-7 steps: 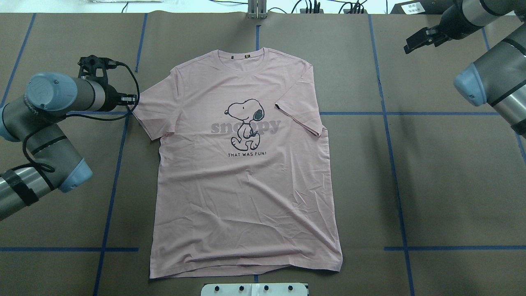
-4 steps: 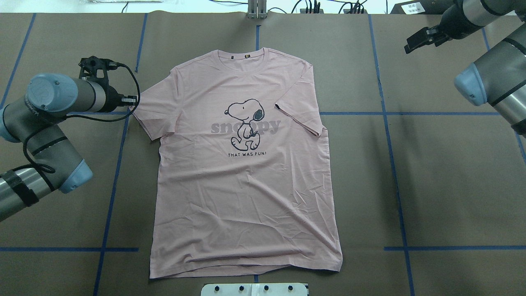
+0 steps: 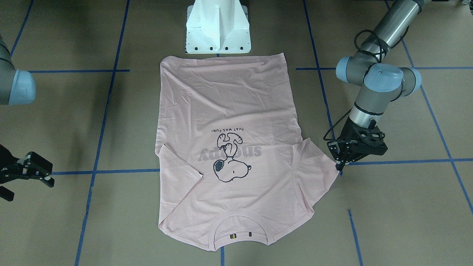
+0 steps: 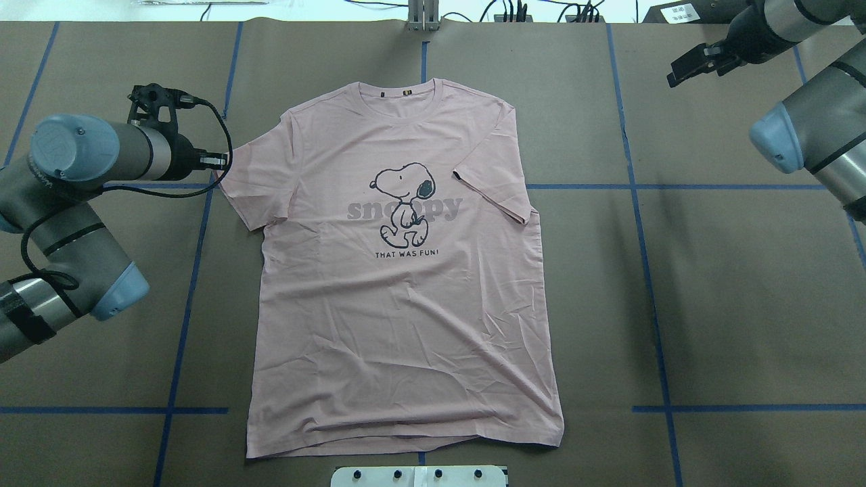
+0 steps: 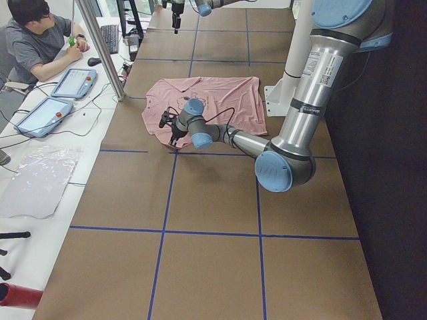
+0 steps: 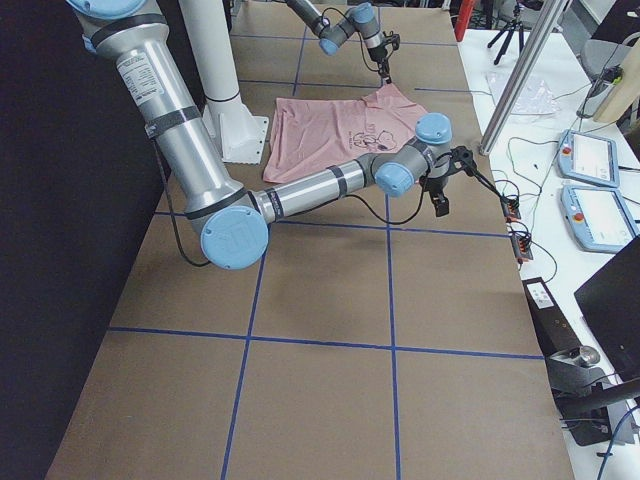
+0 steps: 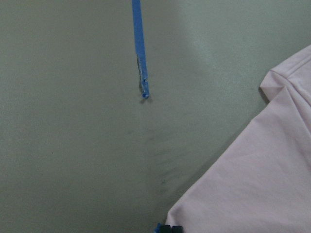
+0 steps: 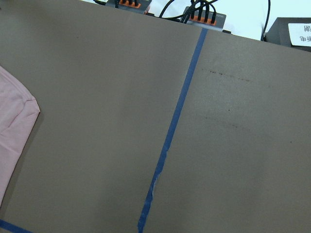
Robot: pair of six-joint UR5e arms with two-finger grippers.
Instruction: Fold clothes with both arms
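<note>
The pale pink T-shirt [image 4: 406, 291] lies flat and print-up on the brown table; it also shows in the front-facing view [image 3: 229, 111]. The sleeve on the robot's right side [image 4: 490, 182] is folded in over the chest. The other sleeve [image 4: 247, 182] is spread out. My left gripper [image 4: 218, 162] stands at that sleeve's outer corner [image 3: 334, 171], jaws together on the cloth edge. The left wrist view shows the sleeve corner [image 7: 252, 174] reaching the fingertips at the bottom edge. My right gripper [image 4: 676, 73] is open and empty, well clear of the shirt near the far right edge, and also shows in the front-facing view [image 3: 29, 189].
The white pedestal base [image 3: 218, 33] stands just beyond the shirt's hem. Blue tape lines [image 4: 643, 223] cross the brown table cover. Cables and power strips [image 4: 514, 13] run along the far edge. An operator [image 5: 40, 47] sits at a side table with tablets.
The left arm's elbow and wrist have shifted slightly left and up while its gripper tip stays at the sleeve corner. The right gripper has not moved. The shirt has not moved.
</note>
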